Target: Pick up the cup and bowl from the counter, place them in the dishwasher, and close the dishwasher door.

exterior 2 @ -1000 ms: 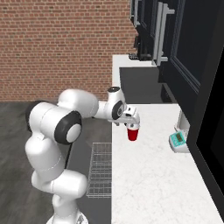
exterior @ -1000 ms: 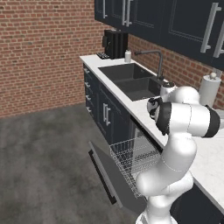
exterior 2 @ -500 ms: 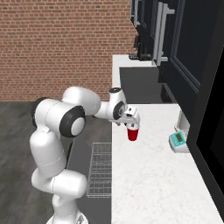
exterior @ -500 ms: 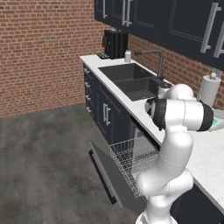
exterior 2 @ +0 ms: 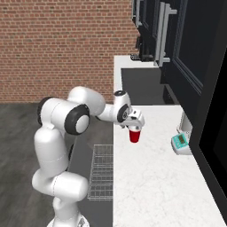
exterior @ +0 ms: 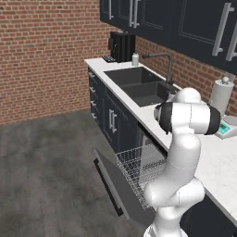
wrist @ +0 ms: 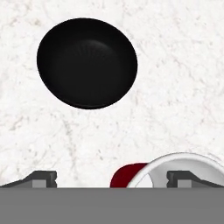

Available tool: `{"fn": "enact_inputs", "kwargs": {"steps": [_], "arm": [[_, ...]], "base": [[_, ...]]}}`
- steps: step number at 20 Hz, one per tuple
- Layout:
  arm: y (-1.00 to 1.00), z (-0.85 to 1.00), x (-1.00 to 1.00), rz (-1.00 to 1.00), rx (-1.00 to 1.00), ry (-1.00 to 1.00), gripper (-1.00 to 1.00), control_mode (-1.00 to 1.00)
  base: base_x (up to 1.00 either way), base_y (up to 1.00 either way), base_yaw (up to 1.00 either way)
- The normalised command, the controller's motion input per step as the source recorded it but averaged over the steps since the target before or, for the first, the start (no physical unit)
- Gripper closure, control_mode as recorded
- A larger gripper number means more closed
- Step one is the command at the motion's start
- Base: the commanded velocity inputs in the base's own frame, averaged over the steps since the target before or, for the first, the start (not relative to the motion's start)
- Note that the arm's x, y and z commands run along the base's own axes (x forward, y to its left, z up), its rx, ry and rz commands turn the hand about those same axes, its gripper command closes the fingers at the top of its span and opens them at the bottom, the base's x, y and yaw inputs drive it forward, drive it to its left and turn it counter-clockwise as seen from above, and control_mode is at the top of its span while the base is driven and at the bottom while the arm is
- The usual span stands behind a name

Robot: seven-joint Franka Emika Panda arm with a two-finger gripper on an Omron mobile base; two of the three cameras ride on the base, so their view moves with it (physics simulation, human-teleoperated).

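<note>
Cup [wrist: 175, 170] cut off at lower right of hand view, red wall, white rim. Bowl [wrist: 87, 62] upper left, black, whole. Gripper [exterior 2: 135, 125] spread wide, holding nothing.

One red party cup [exterior 2: 134, 135] with a white rim stands on the counter [exterior 2: 150, 186]; one black bowl [wrist: 87, 62] lies on the same marble top; one teal-and-white kitchen scale [exterior 2: 181, 143] sits near the wall; one paper towel roll [exterior: 221, 96] stands upright at the backsplash; one coffee machine [exterior: 121, 46] is at the counter's far end, with one small white bottle [exterior: 135, 59] beside it; one double-basin sink [exterior: 141, 84] carries one faucet [exterior: 163, 64]; one dishwasher door [exterior: 118, 190] hangs open; one wire rack [exterior: 140, 168] is pulled out above it; two dark finger tips [wrist: 40, 179] show at the hand view's bottom edge.
</note>
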Motion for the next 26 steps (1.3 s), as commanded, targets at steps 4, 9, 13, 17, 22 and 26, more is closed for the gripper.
{"fn": "enact_inputs", "kwargs": {"steps": [4, 9, 13, 17, 22, 26], "arm": [[-0.11, -0.18, 0.01, 0.00, 0.00, 0.00, -1.00, -1.00], [-0.01, -0.23, 0.00, 0.00, 0.00, 0.00, -1.00, -1.00], [0.00, -0.27, 0.00, 0.01, 0.00, 0.00, 1.00, -1.00], [0.03, -0.17, -0.22, 0.02, 0.00, 0.00, 1.00, -1.00], [0.27, -0.05, -0.49, 0.03, 0.00, 0.00, 1.00, -1.00], [0.45, 0.00, -0.59, 0.04, 0.00, 0.00, 1.00, -1.00]], "base": [[0.00, 0.00, 0.00], [0.00, 0.00, 0.00], [0.00, 0.00, 0.00], [0.00, 0.00, 0.00], [0.00, 0.00, 0.00], [0.00, 0.00, 0.00]]}}
